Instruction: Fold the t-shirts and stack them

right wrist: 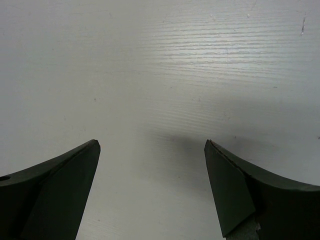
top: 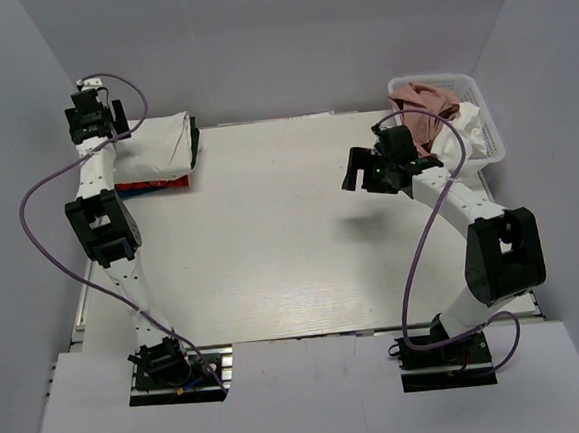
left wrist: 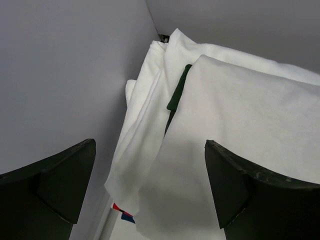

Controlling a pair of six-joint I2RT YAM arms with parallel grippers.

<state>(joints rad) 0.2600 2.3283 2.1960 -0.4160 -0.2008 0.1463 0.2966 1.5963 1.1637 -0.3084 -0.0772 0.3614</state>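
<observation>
Step, as I read it: several folded tees are on the stack and the next has yet to be fetched.

Stack (top: 154, 152) sits at the far-left corner of the table (top: 273, 258), close to the wall. White top tee (left wrist: 250, 125) lies fairly flat. A sliver of green tee (left wrist: 177, 97) shows beneath it, more white under that, and red and blue edges (left wrist: 122, 214) at the bottom.

Left gripper (left wrist: 150, 145): fingers spread wide, nothing between them, hanging over the stack's far-left end. Left arm reaches long up the left side, wrist pitched down.

Right gripper (top: 364, 170): also wide open and empty, over bare table just left of the basket (top: 491, 138). Right arm bent at the elbow, forearm angled in toward centre.

Basket holds a crumpled pink tee (top: 423, 106) and a white tee (top: 466, 122), both unfolded.

Next move likely calls for:
- right gripper swinging over the basket rim and pinching one layer only
- left arm drawing back clear of the stack without catching the top tee's edge
- laying the fresh tee flat mid-table, where both arms can reach it.
</observation>
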